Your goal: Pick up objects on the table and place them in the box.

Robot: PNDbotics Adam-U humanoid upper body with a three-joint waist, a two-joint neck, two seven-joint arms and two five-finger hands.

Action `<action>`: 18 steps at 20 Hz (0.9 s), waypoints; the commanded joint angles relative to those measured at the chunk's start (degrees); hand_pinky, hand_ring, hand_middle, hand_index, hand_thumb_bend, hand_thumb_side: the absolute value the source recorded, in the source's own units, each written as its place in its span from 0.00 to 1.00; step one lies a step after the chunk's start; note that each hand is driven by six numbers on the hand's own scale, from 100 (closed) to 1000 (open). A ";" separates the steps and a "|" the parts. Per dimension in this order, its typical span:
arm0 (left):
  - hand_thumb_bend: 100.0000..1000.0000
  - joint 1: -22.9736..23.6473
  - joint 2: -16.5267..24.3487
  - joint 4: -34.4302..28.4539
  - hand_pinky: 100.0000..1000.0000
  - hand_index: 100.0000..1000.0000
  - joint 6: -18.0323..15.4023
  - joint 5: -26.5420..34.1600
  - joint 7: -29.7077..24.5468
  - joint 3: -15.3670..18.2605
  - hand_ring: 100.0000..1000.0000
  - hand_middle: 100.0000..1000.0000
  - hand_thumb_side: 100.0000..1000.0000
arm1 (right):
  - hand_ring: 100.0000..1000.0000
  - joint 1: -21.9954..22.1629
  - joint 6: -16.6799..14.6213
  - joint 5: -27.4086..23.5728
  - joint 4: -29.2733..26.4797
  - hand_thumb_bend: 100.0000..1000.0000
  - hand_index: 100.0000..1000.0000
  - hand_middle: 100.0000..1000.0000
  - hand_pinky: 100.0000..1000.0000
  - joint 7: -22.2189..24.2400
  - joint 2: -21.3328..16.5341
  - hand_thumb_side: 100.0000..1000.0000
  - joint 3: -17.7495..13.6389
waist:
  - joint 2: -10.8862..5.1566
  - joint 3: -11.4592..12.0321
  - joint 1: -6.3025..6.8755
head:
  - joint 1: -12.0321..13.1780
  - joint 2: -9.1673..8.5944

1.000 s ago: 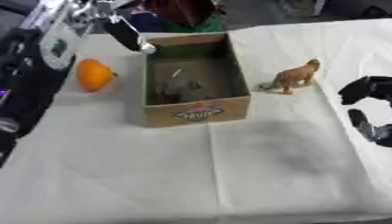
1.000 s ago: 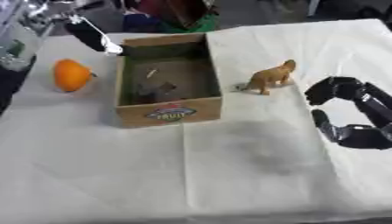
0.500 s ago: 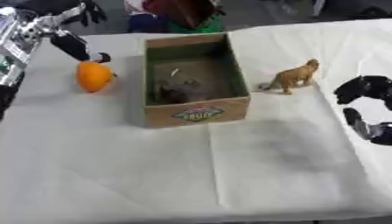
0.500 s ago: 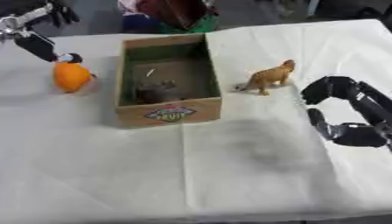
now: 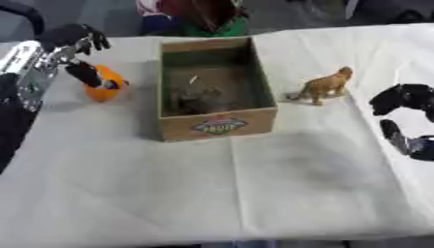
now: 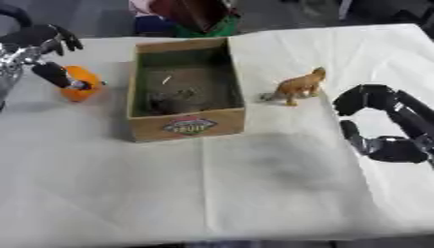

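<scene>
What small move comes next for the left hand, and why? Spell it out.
Probably curl the left hand around the round orange fruit. The thumb already lies across the fruit, while the fingers are spread above it and not closed. The fruit sits on the white tablecloth, left of the open cardboard box, so it needs grasping before lifting.

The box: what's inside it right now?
Inside the box lies a dark, greyish lump near the front wall, plus a small pale streak further back. What either is can't be made out.
</scene>
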 commanded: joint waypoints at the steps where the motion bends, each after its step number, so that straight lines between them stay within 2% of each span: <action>1: 0.61 -1.34 -0.23 2.17 0.67 0.78 0.76 -3.47 2.21 1.09 0.63 0.66 0.25 | 0.61 -0.44 -0.15 0.01 -0.43 0.00 0.68 0.66 0.61 -0.08 -1.20 0.20 -0.74 | -0.85 -0.10 -0.16 | 0.09 0.27; 3: 0.57 -1.21 -0.82 3.62 0.67 0.77 1.69 -6.11 3.74 1.42 0.62 0.67 0.24 | 0.61 -0.41 -0.16 0.03 -0.39 0.00 0.68 0.66 0.61 -0.04 -1.13 0.20 -0.74 | -0.82 -0.15 -0.24 | 0.07 0.27; 4: 0.56 -1.13 -1.04 4.30 0.66 0.76 2.35 -7.59 4.61 1.62 0.61 0.66 0.12 | 0.61 -0.40 -0.17 0.05 -0.38 0.00 0.68 0.66 0.61 -0.02 -1.10 0.20 -0.75 | -0.80 -0.17 -0.27 | 0.04 0.27; 5: 0.52 -1.01 -1.20 4.97 0.66 0.76 3.04 -8.98 5.34 1.84 0.61 0.66 0.22 | 0.61 -0.38 -0.18 0.07 -0.36 0.00 0.68 0.66 0.61 -0.01 -1.09 0.20 -0.76 | -0.78 -0.19 -0.28 | 0.03 0.27; 6: 0.51 -0.92 -1.33 5.56 0.65 0.76 3.61 -10.19 5.93 2.04 0.60 0.65 0.21 | 0.61 -0.36 -0.18 0.09 -0.35 0.00 0.68 0.66 0.61 -0.02 -1.09 0.20 -0.78 | -0.77 -0.20 -0.29 | 0.02 0.27; 7: 0.41 -0.87 -1.31 5.93 0.62 0.70 4.25 -11.45 6.70 2.22 0.53 0.57 0.17 | 0.61 -0.33 -0.18 0.12 -0.32 0.00 0.68 0.66 0.61 -0.02 -1.10 0.20 -0.80 | -0.75 -0.19 -0.28 | -0.05 0.27; 8: 0.40 -0.84 -1.26 6.12 0.61 0.69 5.01 -12.87 7.66 2.38 0.53 0.56 0.17 | 0.61 -0.31 -0.17 0.16 -0.29 0.00 0.68 0.66 0.61 -0.02 -1.10 0.20 -0.81 | -0.74 -0.19 -0.27 | -0.08 0.27; 9: 0.32 -0.86 -1.16 6.25 0.57 0.63 5.88 -14.26 8.72 2.61 0.45 0.47 0.13 | 0.61 -0.30 -0.17 0.19 -0.26 0.00 0.68 0.66 0.61 -0.01 -1.09 0.20 -0.82 | -0.73 -0.17 -0.26 | -0.09 0.27; 10: 0.29 -0.88 -1.06 6.31 0.54 0.60 6.89 -15.65 9.95 2.85 0.42 0.44 0.12 | 0.61 -0.30 -0.18 0.21 -0.24 0.00 0.68 0.66 0.61 0.00 -1.07 0.20 -0.82 | -0.72 -0.16 -0.25 | -0.07 0.27; 11: 0.20 -0.93 -0.92 6.29 0.49 0.50 7.97 -16.91 11.36 3.15 0.32 0.32 0.09 | 0.61 -0.29 -0.18 0.21 -0.23 0.00 0.68 0.66 0.61 0.01 -1.05 0.20 -0.83 | -0.72 -0.13 -0.23 | -0.07 0.27; 12: 0.19 -0.95 -0.81 6.20 0.48 0.49 8.93 -17.81 12.75 3.40 0.30 0.30 0.09 | 0.61 -0.28 -0.18 0.22 -0.21 0.00 0.68 0.66 0.61 0.03 -1.04 0.20 -0.84 | -0.73 -0.12 -0.23 | -0.09 0.27; 13: 0.09 -1.03 -0.68 5.89 0.43 0.39 9.85 -18.38 14.37 3.69 0.21 0.17 0.07 | 0.61 -0.26 -0.17 0.23 -0.19 0.00 0.68 0.66 0.61 0.03 -1.05 0.20 -0.85 | -0.74 -0.10 -0.23 | -0.13 0.27; 15: 0.02 -1.11 -0.43 4.38 0.38 0.29 11.93 -18.06 19.01 4.29 0.13 0.06 0.07 | 0.61 -0.20 -0.16 0.24 -0.17 0.00 0.68 0.66 0.61 -0.01 -1.07 0.20 -0.90 | -0.77 -0.06 -0.24 | -0.20 0.27; 18: 0.00 -1.45 -0.13 0.66 0.36 0.24 13.24 -13.06 24.68 4.23 0.09 0.00 0.07 | 0.61 -0.13 -0.19 0.26 -0.19 0.00 0.68 0.66 0.61 -0.06 -1.11 0.20 -0.92 | -0.82 -0.02 -0.27 | -0.24 0.27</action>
